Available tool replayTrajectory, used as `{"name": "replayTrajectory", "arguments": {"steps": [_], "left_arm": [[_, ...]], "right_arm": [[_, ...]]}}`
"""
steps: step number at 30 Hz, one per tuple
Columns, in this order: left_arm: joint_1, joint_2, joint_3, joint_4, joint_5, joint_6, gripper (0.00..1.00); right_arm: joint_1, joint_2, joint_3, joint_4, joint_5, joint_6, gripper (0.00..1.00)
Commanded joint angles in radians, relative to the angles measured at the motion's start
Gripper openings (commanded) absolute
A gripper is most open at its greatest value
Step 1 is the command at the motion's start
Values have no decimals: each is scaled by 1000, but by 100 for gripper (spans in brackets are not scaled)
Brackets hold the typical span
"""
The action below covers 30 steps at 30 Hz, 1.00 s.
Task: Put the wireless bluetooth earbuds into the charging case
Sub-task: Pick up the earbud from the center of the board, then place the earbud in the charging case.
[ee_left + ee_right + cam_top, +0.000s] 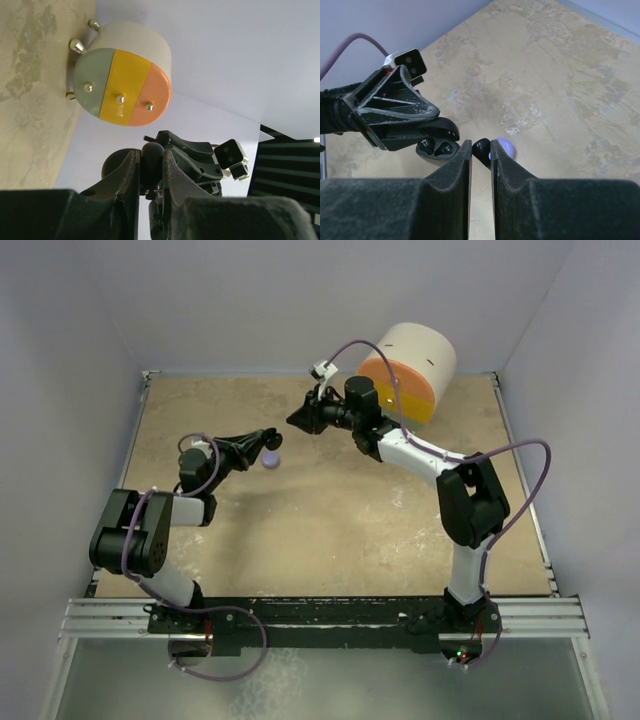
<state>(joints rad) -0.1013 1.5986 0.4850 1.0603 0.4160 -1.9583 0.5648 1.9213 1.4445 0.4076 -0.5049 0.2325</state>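
My left gripper [266, 444] is shut on a black charging case [437, 148] and holds it above the table, lid open; two dark sockets show in the right wrist view. In the left wrist view the case [151, 155] sits clamped between my left fingers [127, 175]. My right gripper [481, 150] is shut on a tiny glossy black earbud [480, 147], just right of the case's open edge and apart from it. In the top view the right gripper [297, 421] faces the left one, a short gap between them. No lavender earbud shows.
A lavender round puck [506, 147] lies on the table below the two grippers; it also shows in the top view [270, 460]. A white drum with a green, yellow and orange face [408, 375] lies at the back right by the wall.
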Motion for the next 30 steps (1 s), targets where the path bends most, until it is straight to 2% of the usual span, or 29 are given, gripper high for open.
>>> {"name": "replayTrajectory", "arguments": {"steps": [1, 7, 30], "left_arm": [[-17, 32, 63, 140, 2, -34, 0], [-42, 64, 97, 142, 1, -7, 0], [-63, 12, 133, 70, -14, 22, 0]], "right_arm": [[8, -67, -17, 118, -55, 62, 0], [28, -82, -24, 157, -63, 77, 0], [52, -101, -57, 190, -66, 99, 0]]}}
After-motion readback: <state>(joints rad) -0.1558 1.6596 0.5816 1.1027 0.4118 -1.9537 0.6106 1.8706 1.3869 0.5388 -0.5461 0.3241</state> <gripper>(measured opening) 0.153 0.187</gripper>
